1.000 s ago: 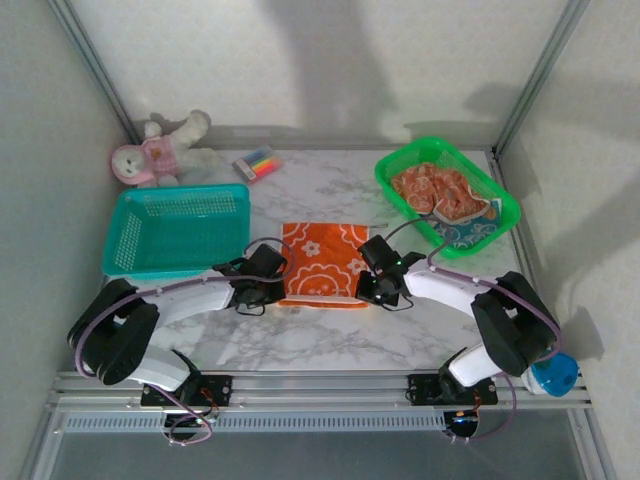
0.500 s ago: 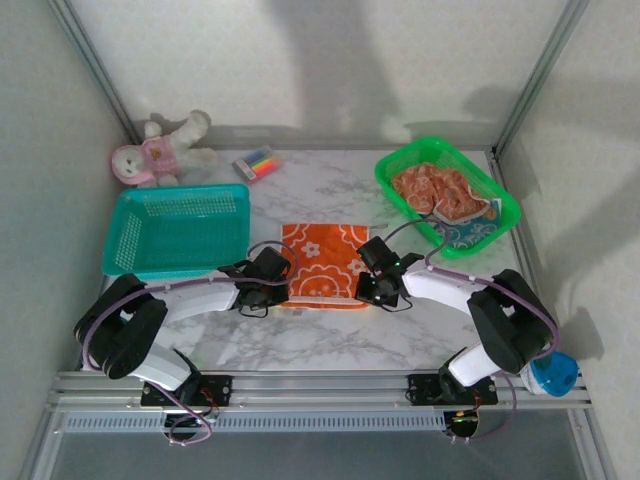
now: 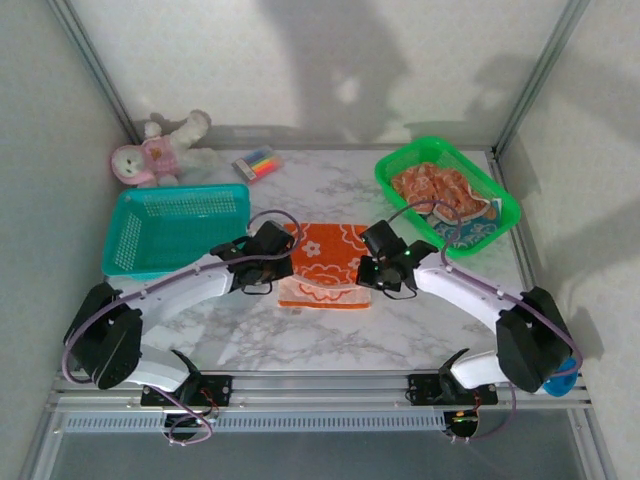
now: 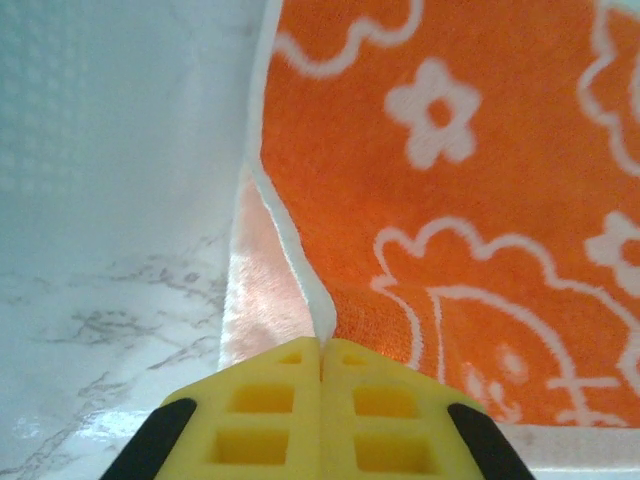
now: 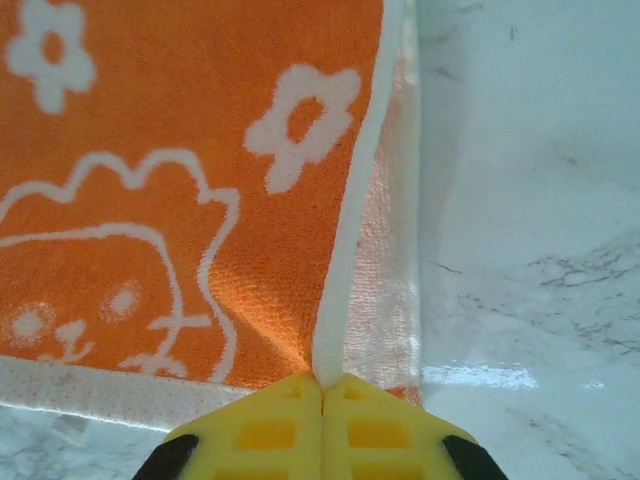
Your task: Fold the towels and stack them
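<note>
Marble table point(image 3: 330, 340): teal basket point(image 3: 175, 232) near orange towel point(image 3: 325, 270).

Overhead, I get soft, rather dim light from above. Broad grey shadows smear the white back wall point(image 3: 330, 60), and darker ones pool under both arms. Ahead of the left gripper point(image 4: 320, 352), the bright orange towel with white cartoon print point(image 4: 480, 200) reads sharp, while up-left is washed-out haze. Just right of the right gripper point(image 5: 321, 385), white glare streaks the glossy marble tabletop point(image 5: 530, 200).

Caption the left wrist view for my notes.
Left gripper shut on the white-trimmed edge of the orange towel over marble table.
</note>
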Tool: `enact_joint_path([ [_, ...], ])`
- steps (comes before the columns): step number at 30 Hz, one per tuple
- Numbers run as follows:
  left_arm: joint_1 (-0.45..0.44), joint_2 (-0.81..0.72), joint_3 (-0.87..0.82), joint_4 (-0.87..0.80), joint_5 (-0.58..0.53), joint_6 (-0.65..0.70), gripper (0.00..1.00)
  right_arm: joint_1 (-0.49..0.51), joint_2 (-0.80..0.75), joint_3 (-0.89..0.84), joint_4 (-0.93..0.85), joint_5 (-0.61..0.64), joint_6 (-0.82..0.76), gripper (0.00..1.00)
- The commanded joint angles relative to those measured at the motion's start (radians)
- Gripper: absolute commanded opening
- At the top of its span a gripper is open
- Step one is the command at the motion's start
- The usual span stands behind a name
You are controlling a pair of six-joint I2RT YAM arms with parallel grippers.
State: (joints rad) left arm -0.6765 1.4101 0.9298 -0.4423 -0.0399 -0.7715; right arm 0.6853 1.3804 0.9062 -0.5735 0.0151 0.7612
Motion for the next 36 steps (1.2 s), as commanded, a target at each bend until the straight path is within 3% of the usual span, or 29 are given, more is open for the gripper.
enact_joint_path([
  [1,0.006,-0.029,0.044,-0.095,-0.056,0.018,0.0,-0.001,-0.03,0.037,-0.081,0.035,-0.021,0.0],
  [18,0.006,-0.108,0.003,-0.093,-0.037,-0.02,0.0,-0.001,-0.104,0.011,-0.098,0.035,-0.003,0.01],
  [36,-0.016,-0.006,-0.225,0.104,0.052,-0.06,0.0,0.008,0.04,-0.159,0.082,-0.014,0.017,0.02],
])
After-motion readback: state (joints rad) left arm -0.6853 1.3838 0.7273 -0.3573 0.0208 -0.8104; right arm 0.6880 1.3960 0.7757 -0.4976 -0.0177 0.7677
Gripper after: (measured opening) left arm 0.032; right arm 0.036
